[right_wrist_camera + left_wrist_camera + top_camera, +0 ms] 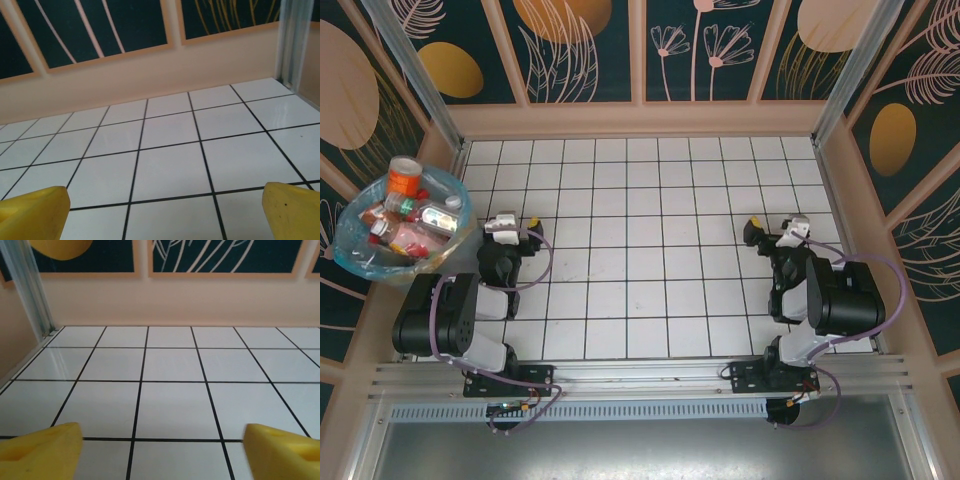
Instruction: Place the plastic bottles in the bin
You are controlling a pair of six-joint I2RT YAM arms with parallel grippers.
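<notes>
If you start at the far left, you find the bin (pixel 458 200), sitting just past the left edge of the bench (pixel 650 250). It is packed with bottles (pixel 415 235), and they heap up close to the rim. One orange bottle (pixel 405 178) stands at the back of the heap, higher than the rest. I think it could tip out, because nothing holds it but the bottles under it.

Next comes the left arm (pixel 440 315). Its big black elbow is just beside the bin. That is my main worry: if the arm swings left, it may bump the bin and shake bottles loose, or even push the bin over. The left fingers (pixel 40 455) are spread wide over bare bench, with nothing between them.

The middle of the bench looks bare as far as I can see, so the job seems about done. A wrong move now would be grabbing at nothing, or reaching back into a bin that is already full.

On the right, the right fingers (pixel 30 215) are spread wide too and hold nothing. They are well apart from the bin, so they bring little risk
</notes>
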